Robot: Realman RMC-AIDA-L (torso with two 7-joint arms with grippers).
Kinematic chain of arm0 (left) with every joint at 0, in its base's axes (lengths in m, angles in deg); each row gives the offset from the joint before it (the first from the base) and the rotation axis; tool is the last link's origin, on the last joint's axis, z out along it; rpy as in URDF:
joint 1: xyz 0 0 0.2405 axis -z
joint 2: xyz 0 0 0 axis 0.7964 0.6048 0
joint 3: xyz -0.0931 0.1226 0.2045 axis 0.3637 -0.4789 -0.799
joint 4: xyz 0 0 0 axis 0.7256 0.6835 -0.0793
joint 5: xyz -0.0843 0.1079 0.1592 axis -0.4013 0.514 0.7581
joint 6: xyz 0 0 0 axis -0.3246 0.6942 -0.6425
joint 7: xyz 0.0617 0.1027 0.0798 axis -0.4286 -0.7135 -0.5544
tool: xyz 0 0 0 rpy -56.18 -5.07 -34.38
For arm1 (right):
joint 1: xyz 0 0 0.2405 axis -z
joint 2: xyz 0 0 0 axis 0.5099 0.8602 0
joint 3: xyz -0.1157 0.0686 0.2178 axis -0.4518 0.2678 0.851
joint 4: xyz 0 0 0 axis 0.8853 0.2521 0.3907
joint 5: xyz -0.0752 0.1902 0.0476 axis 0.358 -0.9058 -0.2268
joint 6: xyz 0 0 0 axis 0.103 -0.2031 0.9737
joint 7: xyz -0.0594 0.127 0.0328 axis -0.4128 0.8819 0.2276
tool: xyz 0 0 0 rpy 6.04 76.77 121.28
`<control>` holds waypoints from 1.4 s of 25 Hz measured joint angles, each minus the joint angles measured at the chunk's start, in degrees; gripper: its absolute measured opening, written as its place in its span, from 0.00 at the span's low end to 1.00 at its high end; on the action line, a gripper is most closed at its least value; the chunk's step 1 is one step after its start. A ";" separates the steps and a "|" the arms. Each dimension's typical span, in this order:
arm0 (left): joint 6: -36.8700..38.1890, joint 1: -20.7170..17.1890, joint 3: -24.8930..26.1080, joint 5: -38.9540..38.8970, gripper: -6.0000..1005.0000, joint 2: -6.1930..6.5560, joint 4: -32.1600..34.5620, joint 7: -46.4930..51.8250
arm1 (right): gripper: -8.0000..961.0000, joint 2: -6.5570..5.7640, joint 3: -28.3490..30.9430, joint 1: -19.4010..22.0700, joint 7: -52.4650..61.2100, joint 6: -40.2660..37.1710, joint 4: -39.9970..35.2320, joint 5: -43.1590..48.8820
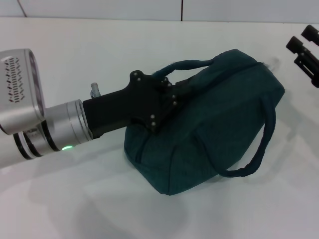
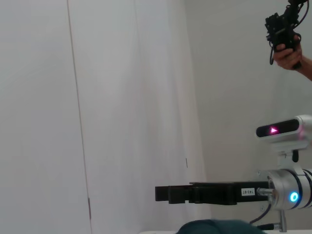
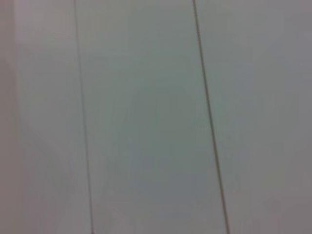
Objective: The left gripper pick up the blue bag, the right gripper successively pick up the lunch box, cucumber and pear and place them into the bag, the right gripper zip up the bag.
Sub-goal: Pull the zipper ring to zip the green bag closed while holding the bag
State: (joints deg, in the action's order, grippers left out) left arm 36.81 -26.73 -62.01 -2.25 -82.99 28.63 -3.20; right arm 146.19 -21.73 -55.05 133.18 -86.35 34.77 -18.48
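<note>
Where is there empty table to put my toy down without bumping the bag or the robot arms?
Bare table lies in front of the blue bag and below the left gripper; another strip runs behind the bag toward the wall. It is crowded where that gripper meets the bag's handle, and by the right gripper.

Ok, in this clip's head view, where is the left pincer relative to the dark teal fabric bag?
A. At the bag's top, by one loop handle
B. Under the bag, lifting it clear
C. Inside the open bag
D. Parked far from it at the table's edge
A: the left pincer is at the top of the dark teal fabric bag, beside its upper loop handle, and the bag sits on the white table.
</note>
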 joint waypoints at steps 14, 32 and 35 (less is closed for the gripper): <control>0.00 -0.26 -0.02 -0.16 0.04 -0.11 0.02 -0.02 | 0.47 -1.71 -0.26 1.31 -0.31 6.64 -1.78 4.22; 0.34 0.24 -1.46 -0.50 0.05 -0.10 0.02 -0.47 | 0.46 1.34 -4.09 -0.67 -4.49 10.09 -2.87 10.57; 0.28 0.22 -1.39 -0.52 0.05 -0.10 0.01 -0.55 | 0.46 1.39 -4.50 -1.05 -4.54 9.93 -2.89 10.39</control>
State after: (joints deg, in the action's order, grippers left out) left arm 37.09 -26.51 -63.40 -2.77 -83.09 28.64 -3.76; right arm 147.59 -26.23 -56.10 128.64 -76.42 31.88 -8.09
